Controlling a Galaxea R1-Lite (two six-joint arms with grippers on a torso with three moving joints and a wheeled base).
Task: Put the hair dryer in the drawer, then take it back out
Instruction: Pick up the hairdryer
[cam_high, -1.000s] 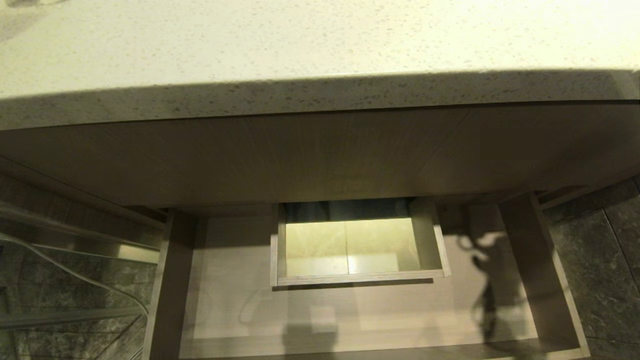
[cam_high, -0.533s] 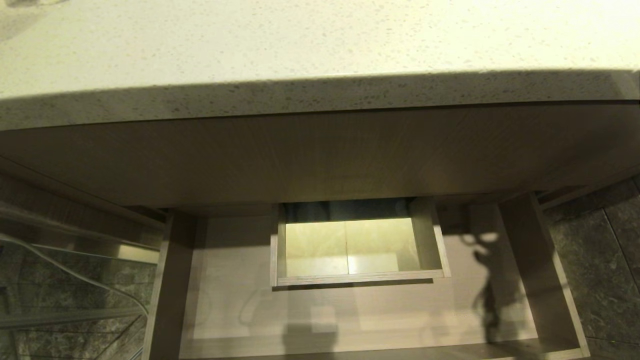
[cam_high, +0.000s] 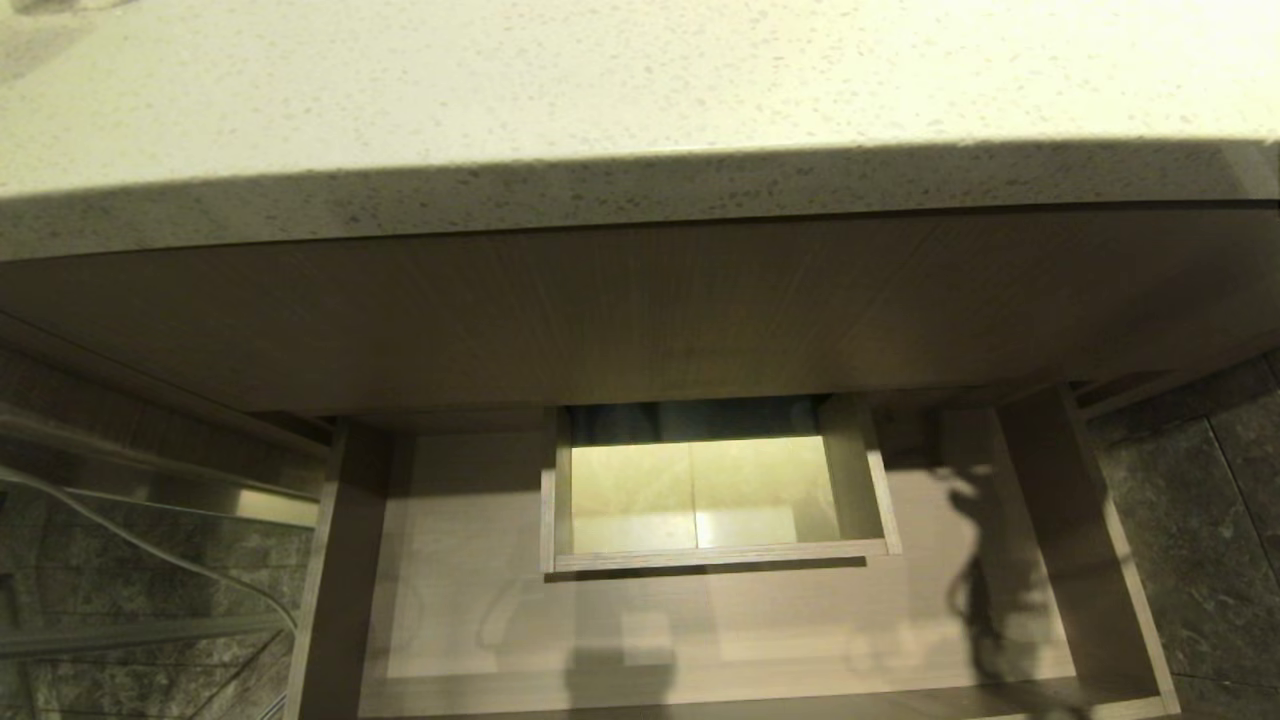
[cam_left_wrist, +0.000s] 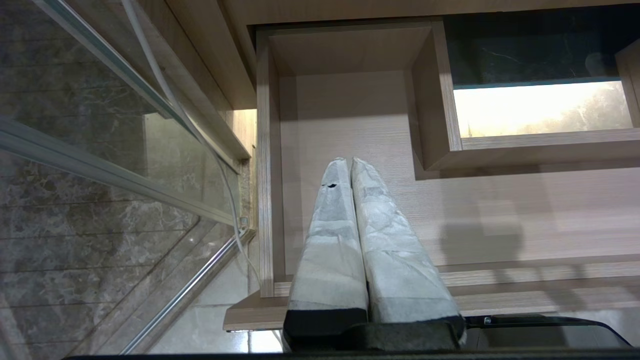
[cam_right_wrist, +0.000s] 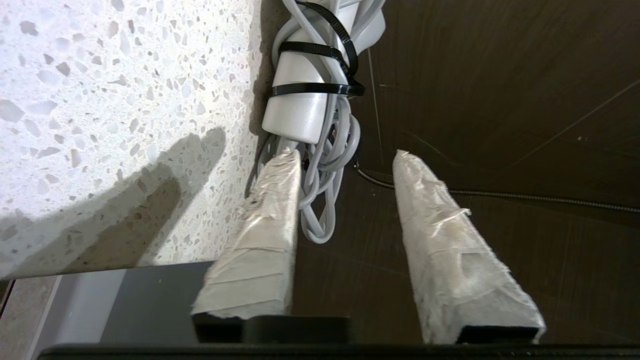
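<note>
Speckled stone countertop (cam_high: 600, 90) over wide wood-grain drawer (cam_high: 480, 560), rectangular walled cut-out (cam_high: 865, 480).

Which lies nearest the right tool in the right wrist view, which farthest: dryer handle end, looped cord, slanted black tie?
1. Looped cord, between the right tool fingers.
2. Handle end, just past the fingertips.
3. Slanted black tie, farther along the handle.

Left gripper parked, right gripper parted

The left gripper (cam_left_wrist: 350, 162) has its two taped fingers (cam_left_wrist: 332, 235) pressed together, pointing away from the wrist. The right gripper (cam_right_wrist: 345, 160) holds its taped fingers (cam_right_wrist: 262, 235) spread with a clear gap and nothing clamped between them.
</note>
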